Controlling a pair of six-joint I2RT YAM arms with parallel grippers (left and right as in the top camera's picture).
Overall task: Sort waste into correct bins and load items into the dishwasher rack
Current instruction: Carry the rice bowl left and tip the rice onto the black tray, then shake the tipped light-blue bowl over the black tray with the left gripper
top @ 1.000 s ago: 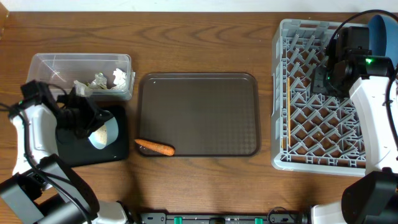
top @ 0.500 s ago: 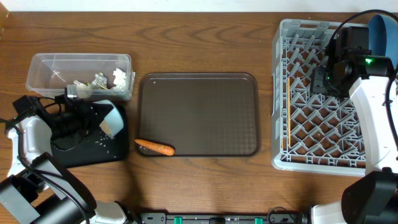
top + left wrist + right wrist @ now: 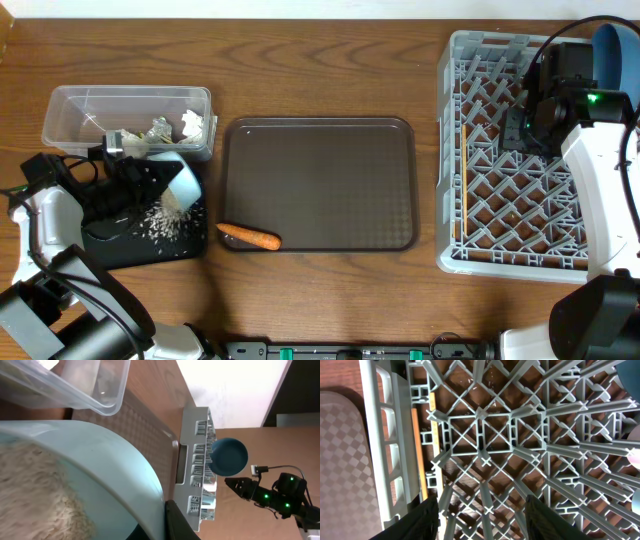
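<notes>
My left gripper (image 3: 158,186) is shut on the rim of the small pale bowl (image 3: 181,186) and holds it tipped on its side over the black tray (image 3: 120,248). Loose white rice (image 3: 160,222) lies in a heap on that tray, and more rice (image 3: 30,490) is still inside the bowl (image 3: 100,460). One dark finger (image 3: 180,525) presses the bowl's rim. The clear tub (image 3: 120,105) holds the tissue (image 3: 193,124) and wrapper (image 3: 158,130). The carrot (image 3: 248,237) lies on the brown tray's front left edge. My right gripper (image 3: 485,520) hangs open and empty over the grey rack (image 3: 448,150).
The brown serving tray (image 3: 320,185) sits mid-table between the bins and the rack. Chopsticks (image 3: 463,170) lie along the rack's left side, also in the right wrist view (image 3: 418,450). The dark blue plate (image 3: 615,45) stands at the rack's far right corner.
The left gripper has tipped the bowl further over, and rice has poured out onto the black tray, growing from a few grains to a heap. The right arm has not moved.
</notes>
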